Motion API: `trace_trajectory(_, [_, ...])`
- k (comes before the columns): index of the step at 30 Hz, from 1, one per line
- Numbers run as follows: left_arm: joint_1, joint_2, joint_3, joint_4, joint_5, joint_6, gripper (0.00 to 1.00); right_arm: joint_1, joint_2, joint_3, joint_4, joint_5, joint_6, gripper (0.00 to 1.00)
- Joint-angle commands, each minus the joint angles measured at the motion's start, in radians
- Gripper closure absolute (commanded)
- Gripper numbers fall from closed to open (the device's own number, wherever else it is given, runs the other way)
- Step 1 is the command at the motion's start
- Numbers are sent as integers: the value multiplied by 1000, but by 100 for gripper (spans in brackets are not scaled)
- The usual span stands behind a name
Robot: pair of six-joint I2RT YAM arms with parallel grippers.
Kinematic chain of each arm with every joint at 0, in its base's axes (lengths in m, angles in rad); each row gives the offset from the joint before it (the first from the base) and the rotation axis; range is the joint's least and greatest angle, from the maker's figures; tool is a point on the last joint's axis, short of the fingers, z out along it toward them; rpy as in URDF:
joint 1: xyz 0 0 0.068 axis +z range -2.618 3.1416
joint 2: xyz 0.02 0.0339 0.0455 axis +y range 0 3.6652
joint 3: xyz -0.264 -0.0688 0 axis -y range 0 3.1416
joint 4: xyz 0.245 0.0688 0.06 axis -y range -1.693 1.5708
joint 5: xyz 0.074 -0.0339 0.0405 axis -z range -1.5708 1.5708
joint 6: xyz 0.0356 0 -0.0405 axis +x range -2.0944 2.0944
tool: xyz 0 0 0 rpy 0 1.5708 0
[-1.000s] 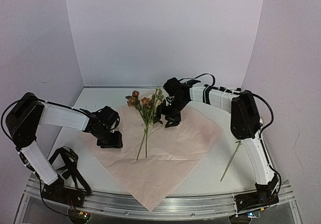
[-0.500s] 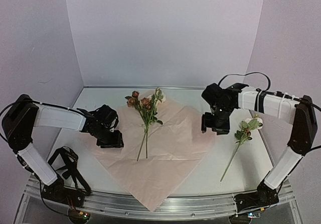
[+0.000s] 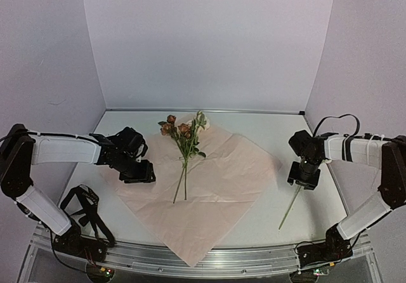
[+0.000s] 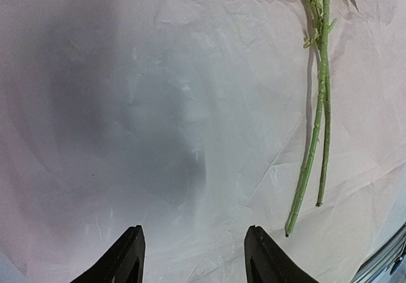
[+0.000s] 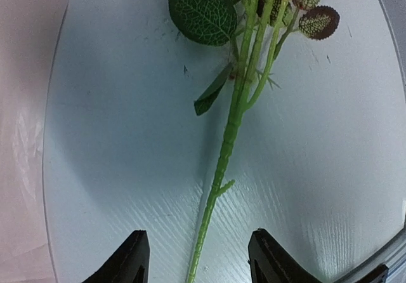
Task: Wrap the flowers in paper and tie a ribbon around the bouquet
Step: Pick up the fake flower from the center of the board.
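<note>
The pale pink paper (image 3: 216,188) lies spread on the table. On its far left part rest the flowers (image 3: 185,132), rose heads away from me, stems (image 4: 319,105) pointing toward the near edge. My left gripper (image 3: 139,172) hovers open over bare paper (image 4: 158,105) left of those stems, with nothing between its fingers. Another flower stem (image 3: 290,210) lies on the table at the right. My right gripper (image 3: 303,180) is open and low over it. In the right wrist view the stem (image 5: 227,146) runs between the fingers, with leaves (image 5: 203,15) ahead. I cannot make out the ribbon with certainty.
Black looped strands (image 3: 84,205) lie by the left arm's base; I cannot tell whether they are ribbon or cable. White walls close in the back and sides. The paper's right edge (image 5: 28,137) lies just left of the right gripper. The table's metal rail (image 3: 209,257) runs along the near edge.
The right arm has swung from the bunch on the paper out to the right and come down over the single flower, hiding its head. The left gripper shifted slightly.
</note>
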Motion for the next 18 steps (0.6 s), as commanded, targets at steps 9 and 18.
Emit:
trace_trajectory(9, [1, -57, 64, -51, -32, 21, 44, -129, 97, -112, 293, -85, 21, 57])
trace_trajectory(18, [2, -48, 70, -56, -36, 19, 44, -148, 106, -145, 351, -104, 33, 96])
